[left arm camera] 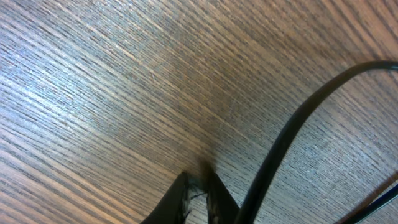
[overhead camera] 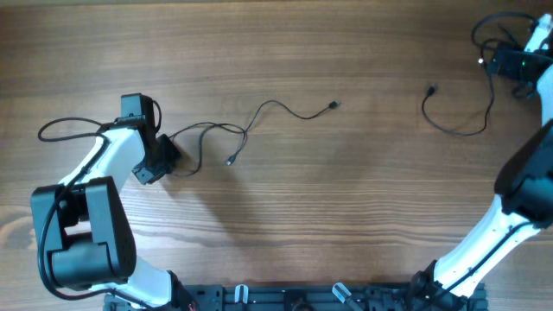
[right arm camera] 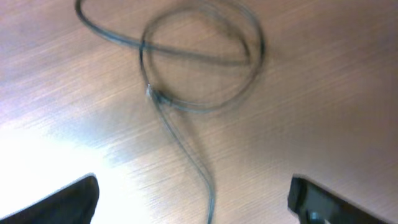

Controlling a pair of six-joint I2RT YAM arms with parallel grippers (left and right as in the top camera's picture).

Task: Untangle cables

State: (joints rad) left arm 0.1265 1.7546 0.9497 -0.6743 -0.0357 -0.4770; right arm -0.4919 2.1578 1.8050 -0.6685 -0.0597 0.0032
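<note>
A thin black cable [overhead camera: 259,112] lies left of the table's centre. One plug [overhead camera: 333,105] points right and another end [overhead camera: 232,161] lies lower. My left gripper [overhead camera: 162,160] sits at this cable's left end. In the left wrist view its fingers [left arm camera: 199,198] are pressed nearly together on a thin strand, low on the wood. A second black cable [overhead camera: 471,130] curves at the far right, with its free plug [overhead camera: 431,89] to the left. My right gripper [overhead camera: 505,62] hovers over its looped end, open. That cable [right arm camera: 186,143] runs between the wide-spread fingers [right arm camera: 196,199] without touching them.
A thick black lead [left arm camera: 292,130] crosses the left wrist view beside the fingers. The left arm's own lead [overhead camera: 60,130] loops out to the left. Both arm bases stand along the front edge [overhead camera: 285,298]. The second cable's loops [overhead camera: 494,30] lie at the far right corner.
</note>
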